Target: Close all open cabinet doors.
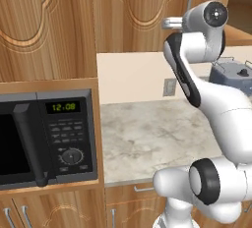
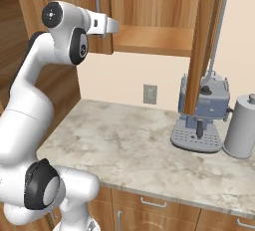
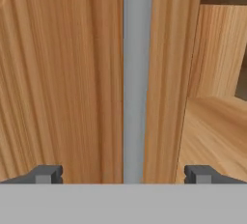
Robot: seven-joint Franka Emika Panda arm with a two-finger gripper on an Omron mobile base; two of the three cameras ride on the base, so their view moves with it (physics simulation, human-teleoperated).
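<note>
Fingertips (image 3: pixel 48 174) of our gripper (image 3: pixel 123 175) stand wide apart at the bottom of the hand view, with nothing between them. Straight ahead of them runs a slim silver bar handle (image 3: pixel 137 73), upright on the brown face of a cabinet door (image 3: pixel 62 73). We see the bare wooden floor of the cabinet interior (image 3: pixel 214 136) past that door's right edge, so this panel seems to stand ajar, though from so close we cannot be sure how far.

Further out, in the right base view, our arm (image 2: pixel 30 95) reaches up so the hand meets the lower edge of the upper cabinets. Below it lies the marble counter (image 2: pixel 124 145). On the counter stand a grey-blue coffee machine (image 2: pixel 201 115) and, just beside it, a pale canister (image 2: pixel 242 125). A second cabinet door (image 2: pixel 201 41) swings well out over the coffee machine, seen edge-on.

In the left base view, a black microwave (image 1: pixel 47 136) sits left of the counter, and an outlet (image 1: pixel 169 87) marks the far wall.
</note>
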